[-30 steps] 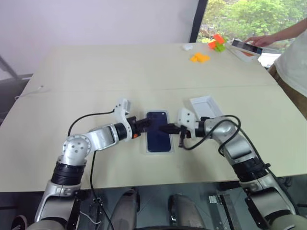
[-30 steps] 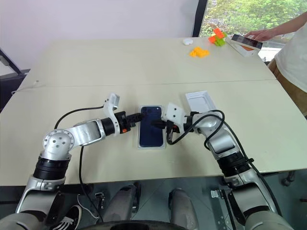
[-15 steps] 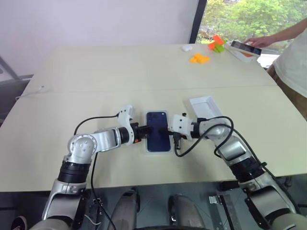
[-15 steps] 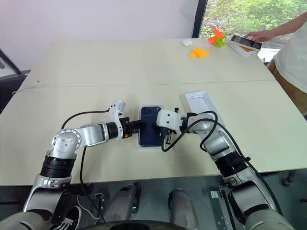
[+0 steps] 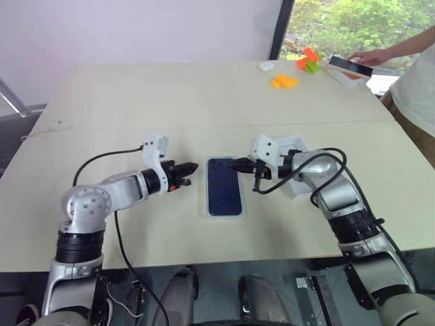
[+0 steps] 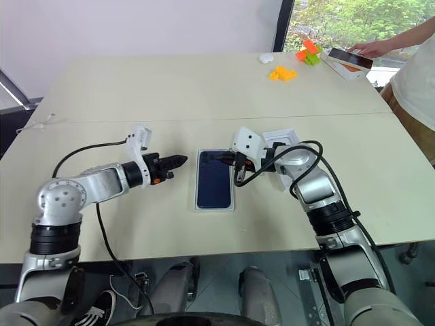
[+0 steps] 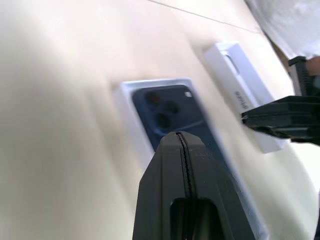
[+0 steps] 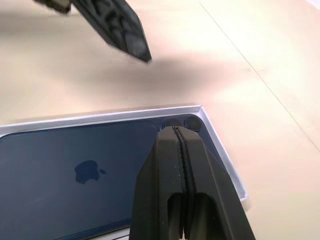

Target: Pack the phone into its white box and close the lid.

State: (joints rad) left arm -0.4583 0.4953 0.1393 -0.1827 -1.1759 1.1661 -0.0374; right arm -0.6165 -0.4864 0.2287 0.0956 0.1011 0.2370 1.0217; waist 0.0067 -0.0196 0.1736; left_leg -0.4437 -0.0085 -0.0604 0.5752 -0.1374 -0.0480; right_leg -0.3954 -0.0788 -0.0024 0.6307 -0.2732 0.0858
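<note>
Hiding part of the lid (image 5: 299, 178), right claw (image 5: 232, 163) pressed together, left claw (image 5: 193, 166) likewise

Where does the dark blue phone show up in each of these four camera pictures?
Head views: the phone lies in the white box, centre table, between both grippers.
Left wrist view: phone just beyond the fingers.
Right wrist view: phone beside the fingers.
Shared landmark: the box's white rim.

Bright daylight enters from the window (image 5: 353, 27) at two o'clock; the table (image 5: 170, 95) shows soft shadows, and the left wrist view is motion-blurred.
</note>
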